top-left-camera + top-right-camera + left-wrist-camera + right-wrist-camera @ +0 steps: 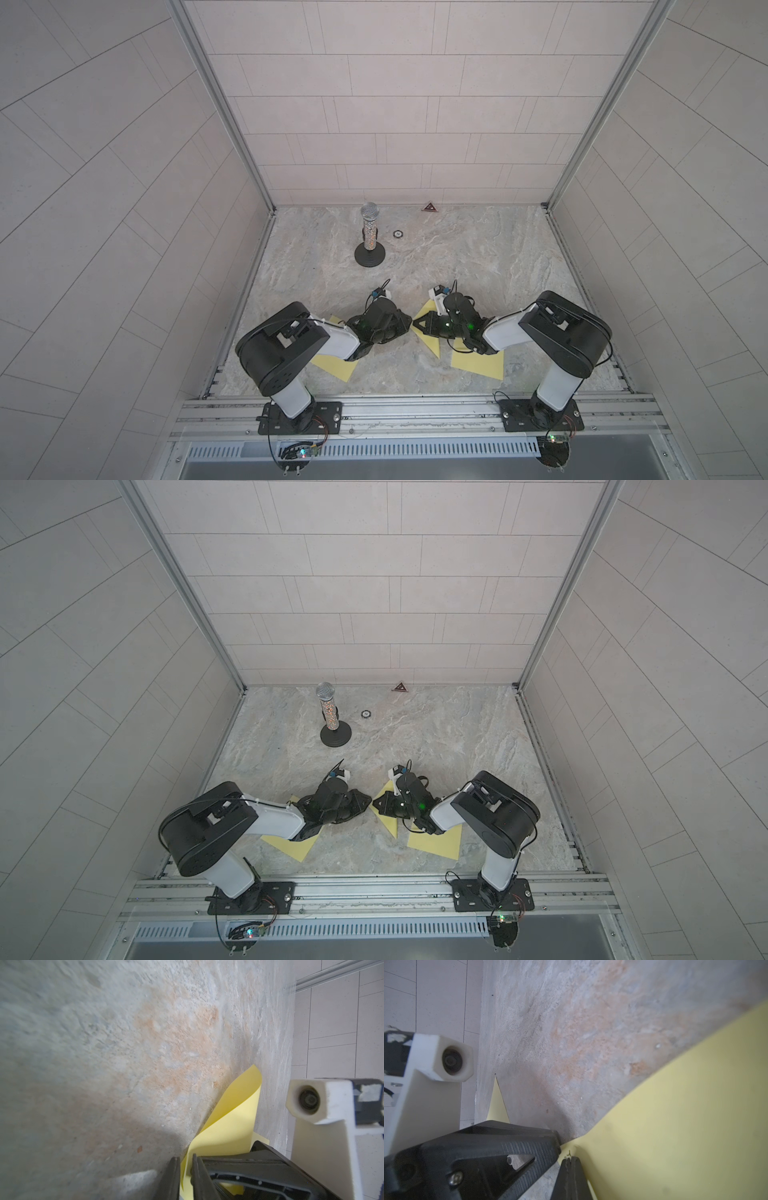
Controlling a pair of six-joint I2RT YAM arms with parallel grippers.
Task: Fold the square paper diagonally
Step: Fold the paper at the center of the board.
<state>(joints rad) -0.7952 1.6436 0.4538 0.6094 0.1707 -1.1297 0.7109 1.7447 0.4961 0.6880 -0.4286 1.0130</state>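
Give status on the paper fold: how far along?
Done: the right gripper is shut on the yellow paper, part of it raised and curling off the table. In hand: the left gripper has its jaws either side of the sheet; clamped or not, unclear. To do: bring corner to opposite corner, press the crease; no crease shows yet.

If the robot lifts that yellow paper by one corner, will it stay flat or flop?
Probably floppy: where the right gripper pinches it, the paper bows instead of lying flat. Likely very light, since a free flap stands curled in the left wrist view. Pushed, it may buckle or slide on the table.
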